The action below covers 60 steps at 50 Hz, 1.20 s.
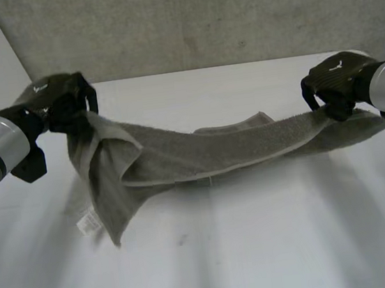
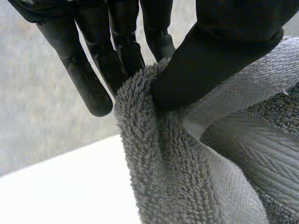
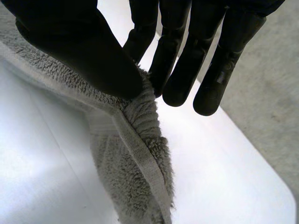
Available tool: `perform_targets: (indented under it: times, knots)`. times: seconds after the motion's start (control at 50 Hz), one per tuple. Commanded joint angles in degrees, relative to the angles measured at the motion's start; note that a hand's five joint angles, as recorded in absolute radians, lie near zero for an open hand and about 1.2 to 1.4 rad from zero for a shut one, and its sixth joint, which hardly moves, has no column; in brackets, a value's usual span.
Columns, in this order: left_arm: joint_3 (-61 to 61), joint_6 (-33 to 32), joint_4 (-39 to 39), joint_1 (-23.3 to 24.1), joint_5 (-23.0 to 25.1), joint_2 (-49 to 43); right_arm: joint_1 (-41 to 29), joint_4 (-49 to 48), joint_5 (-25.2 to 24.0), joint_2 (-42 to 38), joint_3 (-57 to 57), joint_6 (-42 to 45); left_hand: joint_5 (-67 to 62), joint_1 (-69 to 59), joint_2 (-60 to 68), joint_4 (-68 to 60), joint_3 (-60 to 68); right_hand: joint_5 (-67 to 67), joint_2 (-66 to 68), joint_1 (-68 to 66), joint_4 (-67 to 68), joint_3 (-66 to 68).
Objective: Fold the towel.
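Grey towel (image 1: pixel 201 153) strung in a sagging band across the far half of the white table (image 1: pixel 262 255), middle seemingly resting on the surface, both ends lifted. Left end pinched in the left hand (image 1: pixel 60 97), thumb (image 2: pixel 205 70) pressing the terry against the straight fingers (image 2: pixel 88 79); below that grip a loose flap hanging down, small white label (image 1: pixel 86 224) at its edge. Right end pinched likewise in the right hand (image 1: pixel 333 84), thumb (image 3: pixel 84 56) clamping the hemmed corner against the fingers (image 3: pixel 177 60). Held wide apart and raised, probably to draw the cloth taut and straight before laying one part over another. Bunched at the left, so likely not gripped at a clean corner there; fold judged barely begun.
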<state>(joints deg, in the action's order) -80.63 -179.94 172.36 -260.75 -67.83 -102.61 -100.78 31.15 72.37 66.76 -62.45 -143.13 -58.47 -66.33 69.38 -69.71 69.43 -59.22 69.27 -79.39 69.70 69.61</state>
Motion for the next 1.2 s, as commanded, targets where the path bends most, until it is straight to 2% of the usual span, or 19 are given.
perform_targets:
  times: [0.02, 0.24, 0.26, 0.28, 0.32, 0.34, 0.36, 0.38, 0.42, 0.48, 0.6, 0.64, 0.66, 0.7, 0.72, 0.86, 0.96, 1.08, 1.2]
  knots:
    - [4.2, -0.3, 0.3, -0.4, -0.4, -11.1, -1.0, -3.2, 0.2, -8.0, 2.2, -2.8, -11.5, -13.7, 10.6, -10.3, 10.6, -10.8, 10.7, -0.6, 10.3, 10.4]
    - [12.9, -0.8, 5.8, 0.1, -0.6, -24.1, -3.5, -19.9, 5.1, -16.7, 6.0, -11.2, -11.5, -13.7, 10.6, -10.3, 10.6, -10.8, 10.7, -0.6, 10.3, 10.4]
    - [14.0, -0.8, 6.7, 0.1, -0.8, -25.3, -4.0, -21.7, 5.8, -17.8, 6.6, -12.2, -3.7, -5.9, 2.8, -2.5, 2.8, -10.8, 10.7, -0.6, 10.3, 10.4]
    - [14.0, -0.8, 6.7, 0.1, -0.8, -25.4, -4.0, -21.7, 5.8, -17.8, 6.6, -12.2, -3.6, -5.8, 2.7, -2.4, 2.7, -10.8, 10.7, -0.6, 10.3, 10.4]
    - [14.6, -0.9, 7.3, 0.1, -1.0, -26.5, -4.9, -22.8, 6.3, -19.3, 7.3, -13.0, 19.6, 17.5, -20.5, 20.9, -20.6, -10.8, 10.7, -0.6, 10.3, 10.4]
    - [14.6, -0.9, 7.3, 0.1, -1.0, -26.5, -4.9, -22.8, 6.3, -19.3, 7.3, -13.0, 19.7, 17.6, -20.6, 21.0, -20.7, -10.8, 10.7, -0.6, 10.3, 10.4]
    - [14.3, -0.9, 7.2, 0.1, -0.8, -26.3, -5.0, -22.7, 6.5, -19.7, 7.3, -13.2, 30.7, 28.6, -31.6, 32.0, -31.7, -4.8, 4.8, 5.3, 4.4, 4.5]
    - [14.3, -0.9, 7.2, 0.1, -0.8, -26.3, -5.0, -22.7, 6.5, -19.7, 7.3, -13.2, 30.8, 28.7, -31.7, 32.1, -31.8, -4.8, 4.7, 5.4, 4.3, 4.4]
    - [12.3, -0.9, 7.1, 0.5, -0.5, -24.8, -5.6, -22.6, 6.6, -19.2, 6.1, -13.4, 41.2, 39.1, -42.1, 42.5, -42.2, 42.8, -42.8, 53.0, -43.3, -43.2]
    - [8.5, -1.7, 7.5, 0.8, -0.3, -20.8, -5.7, -22.5, 6.6, -18.0, 4.5, -13.4, 45.0, 42.8, -45.9, 46.2, -45.9, 48.3, -48.4, 58.5, -48.8, -48.7]
    - [3.1, -6.7, 10.3, 2.8, -0.3, -15.2, -5.3, -22.7, 6.1, -14.9, 0.9, -13.2, 44.8, 42.7, -45.7, 46.0, -45.8, 52.2, -52.3, 62.4, -52.7, -52.6]
    - [0.7, -12.7, 13.8, 5.6, -0.4, -13.0, -5.0, -22.9, 5.7, -13.2, -1.8, -13.1, 44.3, 42.2, -45.2, 45.5, -45.3, 52.9, -53.0, 63.1, -53.4, -53.3]
    - [0.7, -12.7, 13.8, 5.6, -0.4, -13.0, -5.0, -22.9, 5.7, -13.2, -1.8, -13.1, 44.3, 42.2, -45.2, 45.5, -45.3, 52.9, -53.0, 63.1, -53.4, -53.3]
    - [-1.2, -19.9, 16.8, 8.4, -0.5, -12.5, -5.0, -23.3, 5.5, -11.5, -4.6, -12.9, 44.3, 42.2, -45.2, 45.5, -45.3, 53.1, -53.1, 63.3, -53.6, -53.5]
    - [-1.2, -19.9, 16.8, 8.4, -0.5, -12.5, -5.0, -23.3, 5.5, -11.5, -4.6, -12.9, 44.3, 42.2, -45.2, 45.5, -45.3, 53.1, -53.1, 63.3, -53.6, -53.5]
    - [-0.1, -38.5, 17.7, 13.9, -0.5, -17.8, -5.0, -23.9, 4.9, -9.0, -11.5, -11.9, 42.4, 40.3, -43.4, 43.7, -43.4, 53.7, -53.8, 63.9, -54.2, -54.1]
    - [1.4, -45.0, 16.2, 15.8, -1.0, -21.7, -5.0, -24.4, 4.7, -7.0, -16.1, -9.9, 40.6, 38.5, -41.5, 41.8, -41.5, 53.8, -53.8, 63.9, -54.2, -54.1]
    - [3.5, -46.7, 14.4, 15.9, -1.2, -25.4, -4.6, -28.3, 4.8, -4.6, -20.9, -9.4, 39.4, 37.3, -40.3, 40.7, -40.4, 53.2, -53.3, 63.4, -53.7, -53.6]
    - [6.5, -46.6, 13.3, 15.9, -1.3, -28.7, -1.7, -35.0, 4.8, -3.0, -26.6, -9.4, 25.5, 23.3, -26.4, 26.7, -26.4, 52.6, -52.6, 62.7, -53.1, -53.0]
